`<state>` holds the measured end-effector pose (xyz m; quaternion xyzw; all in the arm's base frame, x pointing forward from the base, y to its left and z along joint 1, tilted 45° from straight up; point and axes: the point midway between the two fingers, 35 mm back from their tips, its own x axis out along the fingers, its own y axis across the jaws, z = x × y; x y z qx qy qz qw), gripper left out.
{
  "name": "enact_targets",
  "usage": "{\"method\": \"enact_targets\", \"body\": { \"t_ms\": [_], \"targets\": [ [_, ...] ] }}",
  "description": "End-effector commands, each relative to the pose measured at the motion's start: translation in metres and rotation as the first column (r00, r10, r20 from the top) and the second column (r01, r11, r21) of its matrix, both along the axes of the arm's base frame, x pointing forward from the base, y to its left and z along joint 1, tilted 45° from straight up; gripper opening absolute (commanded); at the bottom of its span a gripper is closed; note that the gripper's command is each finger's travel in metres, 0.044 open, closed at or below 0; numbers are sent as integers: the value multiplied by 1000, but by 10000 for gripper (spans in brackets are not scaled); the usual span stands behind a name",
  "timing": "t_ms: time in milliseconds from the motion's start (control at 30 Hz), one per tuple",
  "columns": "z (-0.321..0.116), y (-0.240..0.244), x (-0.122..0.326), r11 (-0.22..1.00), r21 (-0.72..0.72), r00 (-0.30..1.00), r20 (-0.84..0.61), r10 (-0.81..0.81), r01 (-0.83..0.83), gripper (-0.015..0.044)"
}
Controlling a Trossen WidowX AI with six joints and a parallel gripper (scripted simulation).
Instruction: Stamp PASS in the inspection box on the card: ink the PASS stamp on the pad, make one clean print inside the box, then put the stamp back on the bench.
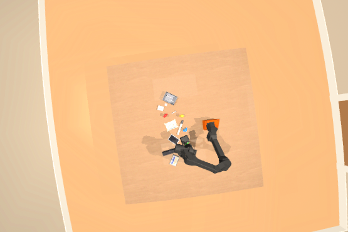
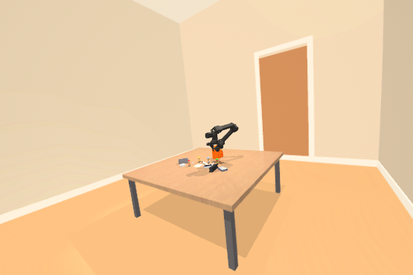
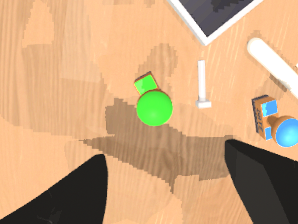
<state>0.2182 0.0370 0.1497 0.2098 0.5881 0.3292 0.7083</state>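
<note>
The stamp with the green knob (image 3: 154, 108) (image 1: 187, 143) (image 2: 216, 160) stands on the table. Its wooden block with a green top patch shows beside the knob in the wrist view; its lettering is hidden. My gripper (image 3: 166, 156) is open and empty, its black fingers wide apart and back from the stamp, with a gap to it. The dark ink pad in its white frame (image 1: 173, 139) (image 3: 206, 40) lies beyond the stamp. The white card (image 1: 171, 125) lies past the pad; any print on it is too small to make out.
A blue-knobbed stamp (image 3: 287, 132) (image 1: 185, 129) stands to the right in the wrist view, near a small white T-shaped piece (image 3: 202, 85) and a white rod (image 3: 272, 60). Yellow (image 1: 182, 116) and red (image 1: 165, 115) knobs, a grey tray (image 1: 170, 98) and a labelled box (image 1: 174, 160) are also there.
</note>
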Motion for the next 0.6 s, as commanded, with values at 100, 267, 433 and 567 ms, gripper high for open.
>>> {"method": "enact_targets", "body": {
  "t_ms": [100, 267, 433, 567],
  "targets": [
    [4, -4, -3, 1000, 4, 1000, -12, 8, -8, 264],
    [4, -4, -3, 1000, 4, 1000, -12, 8, -8, 264],
    [5, -3, -3, 1000, 5, 1000, -6, 5, -5, 264],
    [5, -3, -3, 1000, 5, 1000, -6, 5, -5, 264]
  ]
}}
